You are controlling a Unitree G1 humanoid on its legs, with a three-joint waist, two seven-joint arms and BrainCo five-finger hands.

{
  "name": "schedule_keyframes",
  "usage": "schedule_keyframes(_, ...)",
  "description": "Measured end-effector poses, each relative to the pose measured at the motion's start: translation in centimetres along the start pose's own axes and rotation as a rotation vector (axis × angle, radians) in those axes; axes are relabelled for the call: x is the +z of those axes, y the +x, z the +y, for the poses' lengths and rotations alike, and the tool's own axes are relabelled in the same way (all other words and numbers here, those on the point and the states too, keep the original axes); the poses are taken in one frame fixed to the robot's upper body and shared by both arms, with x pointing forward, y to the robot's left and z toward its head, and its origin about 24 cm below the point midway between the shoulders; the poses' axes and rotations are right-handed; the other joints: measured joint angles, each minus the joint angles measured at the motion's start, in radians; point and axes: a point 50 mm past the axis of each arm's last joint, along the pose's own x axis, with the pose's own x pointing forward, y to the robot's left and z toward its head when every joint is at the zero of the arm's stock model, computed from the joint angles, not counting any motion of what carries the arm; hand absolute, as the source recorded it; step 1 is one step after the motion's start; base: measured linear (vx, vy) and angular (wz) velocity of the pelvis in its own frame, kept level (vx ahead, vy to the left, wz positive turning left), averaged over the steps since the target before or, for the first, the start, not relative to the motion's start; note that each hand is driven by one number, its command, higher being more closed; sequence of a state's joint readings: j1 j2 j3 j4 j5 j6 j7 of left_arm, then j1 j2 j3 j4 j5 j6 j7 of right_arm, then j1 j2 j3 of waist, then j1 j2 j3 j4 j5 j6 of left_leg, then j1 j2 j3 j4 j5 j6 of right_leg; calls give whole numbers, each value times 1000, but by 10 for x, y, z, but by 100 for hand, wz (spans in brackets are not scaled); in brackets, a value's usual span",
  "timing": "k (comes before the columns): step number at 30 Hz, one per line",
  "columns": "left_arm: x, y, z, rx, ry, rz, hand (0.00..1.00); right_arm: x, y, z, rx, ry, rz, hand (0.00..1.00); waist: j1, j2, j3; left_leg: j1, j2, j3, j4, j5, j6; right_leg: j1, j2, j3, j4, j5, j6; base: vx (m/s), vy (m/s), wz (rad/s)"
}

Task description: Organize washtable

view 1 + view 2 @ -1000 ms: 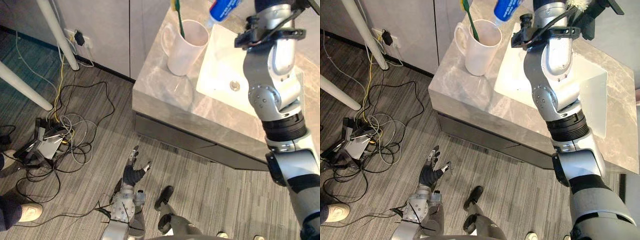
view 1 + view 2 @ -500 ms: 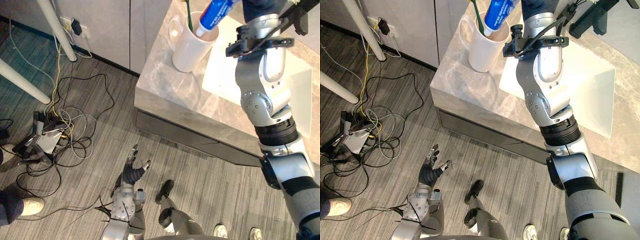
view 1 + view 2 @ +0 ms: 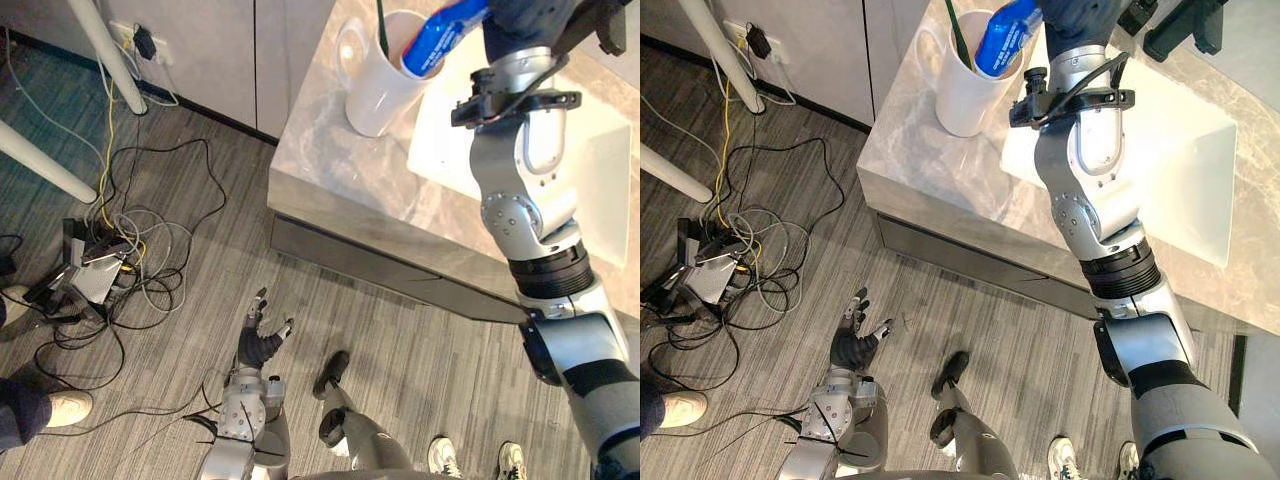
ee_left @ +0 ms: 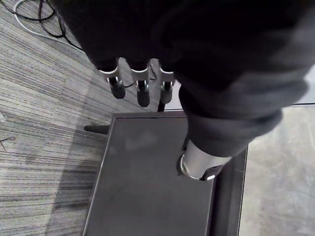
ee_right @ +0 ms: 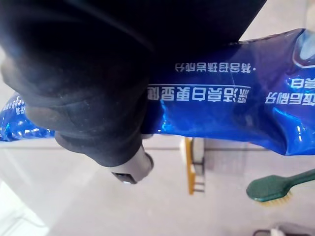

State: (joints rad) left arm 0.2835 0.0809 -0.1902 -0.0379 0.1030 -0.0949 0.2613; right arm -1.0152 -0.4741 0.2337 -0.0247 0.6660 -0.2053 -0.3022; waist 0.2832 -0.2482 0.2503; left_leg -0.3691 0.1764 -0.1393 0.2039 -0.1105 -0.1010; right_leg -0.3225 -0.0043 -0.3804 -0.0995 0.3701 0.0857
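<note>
Inside white mug point(image 3: 962, 100): toothbrush point(image 3: 957, 30), toothpaste tube point(image 3: 1006, 38).

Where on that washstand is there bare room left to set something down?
Bare counter lies between the mug and its front edge, left of the sink. Crowded at the mug: a toothbrush inside, and the right robot hand holding a toothpaste tube at its rim.

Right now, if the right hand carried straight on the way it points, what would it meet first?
Probably the wall behind the washstand: the right hand points past the white mug, with its blue toothpaste tube aimed into the mouth, beside the green toothbrush.
</note>
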Motion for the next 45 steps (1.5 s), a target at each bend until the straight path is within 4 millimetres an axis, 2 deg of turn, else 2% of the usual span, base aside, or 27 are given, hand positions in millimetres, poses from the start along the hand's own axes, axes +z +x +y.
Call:
schedule_keyframes(8,0,0,0,-1,-1,1,0,-2,0,0,-3,-6,18,100,1,0,1,-3,-6,3,-17,9,5,-11,-8,-2,0,3,0,22,75,1)
schedule_keyframes(13,0,0,0,-1,-2,1,0,-2,0,0,-5,-7,20,100,2,-1,27,-3,-7,6,-16,9,5,-12,-9,-1,0,3,0,24,70,-1)
schedule_keyframes(30,0,0,0,-1,-10,3,0,4,2,-8,-38,-17,-7,100,1,-1,27,-3,-4,10,-15,9,5,-13,-7,-2,0,3,0,17,46,-1)
schedule_keyframes(45,0,0,-1,-21,-13,3,0,-8,-13,-25,-117,-12,50,100,3,0,24,-3,-2,8,-15,10,4,-13,-6,0,0,3,0,0,0,0)
